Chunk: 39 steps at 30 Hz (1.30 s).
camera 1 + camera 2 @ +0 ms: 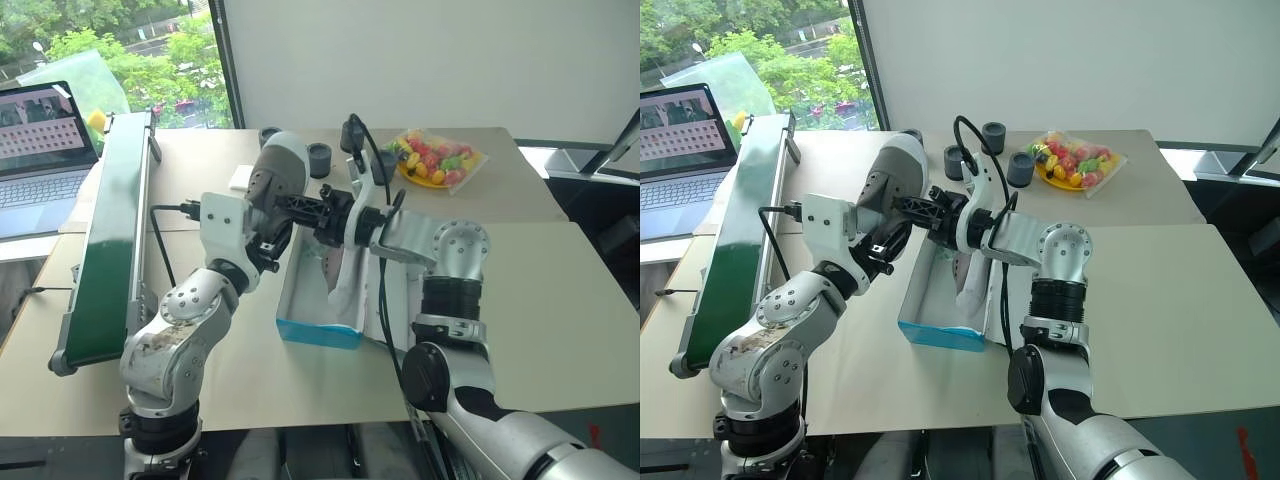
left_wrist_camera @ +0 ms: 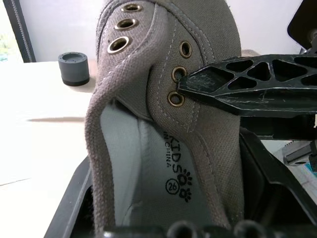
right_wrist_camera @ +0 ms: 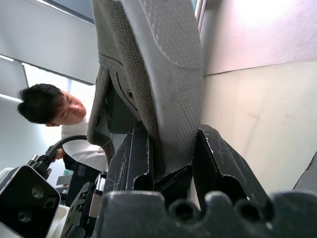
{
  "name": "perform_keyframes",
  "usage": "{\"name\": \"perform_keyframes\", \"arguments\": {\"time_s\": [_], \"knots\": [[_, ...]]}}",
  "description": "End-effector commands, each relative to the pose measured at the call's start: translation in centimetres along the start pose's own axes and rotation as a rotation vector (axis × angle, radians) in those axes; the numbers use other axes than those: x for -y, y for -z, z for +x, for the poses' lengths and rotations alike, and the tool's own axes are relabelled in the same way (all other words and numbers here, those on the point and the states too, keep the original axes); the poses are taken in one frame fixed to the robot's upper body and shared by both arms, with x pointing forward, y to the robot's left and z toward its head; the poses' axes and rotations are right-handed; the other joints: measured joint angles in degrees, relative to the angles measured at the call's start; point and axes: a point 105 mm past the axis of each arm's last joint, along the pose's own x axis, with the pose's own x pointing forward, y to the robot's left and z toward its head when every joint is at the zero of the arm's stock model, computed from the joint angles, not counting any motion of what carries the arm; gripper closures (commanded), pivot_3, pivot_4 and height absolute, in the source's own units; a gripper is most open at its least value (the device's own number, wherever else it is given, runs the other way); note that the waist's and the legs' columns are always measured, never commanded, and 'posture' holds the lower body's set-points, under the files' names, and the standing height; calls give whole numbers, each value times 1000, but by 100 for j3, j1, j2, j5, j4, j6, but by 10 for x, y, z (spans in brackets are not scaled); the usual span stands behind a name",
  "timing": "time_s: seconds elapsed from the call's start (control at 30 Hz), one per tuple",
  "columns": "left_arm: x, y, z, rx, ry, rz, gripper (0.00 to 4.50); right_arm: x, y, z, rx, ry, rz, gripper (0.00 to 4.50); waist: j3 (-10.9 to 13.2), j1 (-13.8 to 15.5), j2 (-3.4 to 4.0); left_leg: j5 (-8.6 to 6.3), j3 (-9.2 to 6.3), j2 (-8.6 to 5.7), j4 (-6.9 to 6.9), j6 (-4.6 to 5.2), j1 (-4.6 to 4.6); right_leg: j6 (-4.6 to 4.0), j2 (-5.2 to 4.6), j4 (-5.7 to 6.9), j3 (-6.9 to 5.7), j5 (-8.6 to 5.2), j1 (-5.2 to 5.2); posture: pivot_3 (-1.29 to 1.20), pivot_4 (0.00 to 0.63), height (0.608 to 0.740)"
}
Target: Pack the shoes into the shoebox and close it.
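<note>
Holding one shoe point(image 1: 335, 270) in mid-air over the open box point(image 1: 320, 330), both grippers are on it at once: right gripper point(image 3: 171, 158) pinches the sole edge between its fingers, left gripper point(image 2: 163, 198) has fingers spread round the shoe's collar w/ the upper between them, and a black finger point(image 2: 247, 91) lies across the eyelets. Shoe hangs just above the box's white interior. Risks, imo: if the left lets go while the right's pinch is only on the thin sole rim, the shoe could pivot & drop crooked, landing on the box wall or tipping out. If both pull at once, the canvas twists. A snag on the eyelets could drag the shoe away on release.
</note>
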Motion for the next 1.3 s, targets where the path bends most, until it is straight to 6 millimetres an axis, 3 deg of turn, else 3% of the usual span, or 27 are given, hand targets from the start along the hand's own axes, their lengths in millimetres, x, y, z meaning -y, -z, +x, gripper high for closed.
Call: {"name": "perform_keyframes", "arguments": {"time_s": [0.03, 0.1, 0.33, 0.5, 0.63, 0.77, 1.03, 1.3], "knots": [[8, -6, -3, 26, 41, 35, 554, -27, 10, 14, 30, -161, 82, 3789, 0, 2, 0, 0, 0, 0, 0, 0, 0, 0, 0, 0, 0, 0, 0, 0, 150, 740], [9, -7, -5, 32, 52, 46, 7, -25, 2, 14, 74, -144, 89, 3789, 0, 8, 0, 0, 0, 0, 0, 0, 0, 0, 0, -1, 0, 0, 1, 0, 150, 740], [8, -12, -30, 50, 140, 72, 7, -10, -39, 4, 236, -25, 85, 3789, 2, -3, 3, -1, 1, 2, -1, 2, 0, 1, 2, -3, 0, 0, 1, 0, 150, 740], [-7, -9, -61, -17, 211, 207, 7, -5, -57, -15, 172, 119, -41, 3789, 11, -32, 18, -1, 3, 4, -1, 2, 0, 0, 3, -2, 5, 0, -4, 0, 150, 740], [-21, 9, -88, -152, 329, 357, 7, -1, -55, -33, 6, 243, -110, 3789, 15, -4, 25, -2, 5, 2, -3, 3, 0, -2, 2, -12, 2, -3, -2, 0, 150, 740], [-31, 19, -100, -215, 428, 401, 7, 8, -47, -47, -147, 344, -122, 3789, 17, 4, 27, -6, 6, 8, -5, 10, 4, -4, 4, -27, -4, -4, 10, 0, 150, 740], [-35, 23, -90, -217, 533, 463, 7, 30, -35, -52, -256, 506, -66, 3789, 22, -8, 35, -9, 10, 11, -5, 17, -1, -3, 6, -32, -7, -5, 12, 0, 150, 740], [-32, 23, -83, -198, 542, 470, 7, 61, -4, -55, -260, 622, 2, 3789, 23, -15, 37, -11, 14, 34, -5, 20, -6, -2, 14, -30, -3, -3, 11, 0, 150, 740]]}}
